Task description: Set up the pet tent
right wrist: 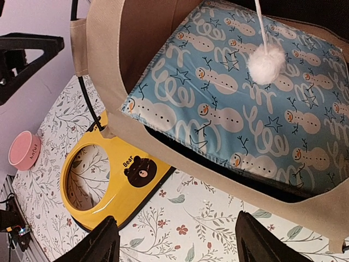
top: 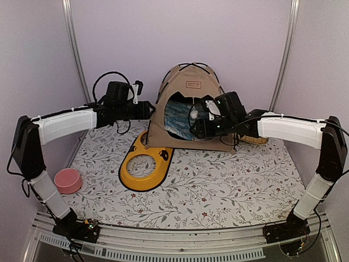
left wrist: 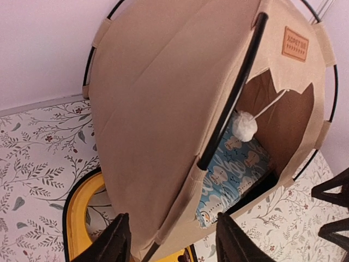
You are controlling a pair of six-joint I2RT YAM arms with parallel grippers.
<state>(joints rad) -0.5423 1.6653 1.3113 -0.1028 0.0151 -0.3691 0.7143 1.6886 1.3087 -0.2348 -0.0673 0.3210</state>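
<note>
Gaping with nothing between its fingers, the right gripper [right wrist: 177, 218] hangs over the flowered tablecloth [right wrist: 218, 229] just before the mouth of the pet tent [right wrist: 136, 49]. The left gripper [left wrist: 172, 218] also stands apart. The tent's lower hem shows between its fingers, though I cannot tell if they touch it.

The tent stands upright at the back middle of the table, black poles crossing over its beige cloth. Inside it lies a light blue mat [right wrist: 245, 103] printed with snowmen and stars, and a white pom-pom [right wrist: 266, 63] dangles above on a cord. A brown label patch [left wrist: 295, 43] sits above the opening, its print too small to read.

The tent's front corner overlaps a yellow tray [right wrist: 117, 199] marked "Bear" beside a bear face. Farther left stands a pink bowl [right wrist: 24, 150], its lettering unclear.
</note>
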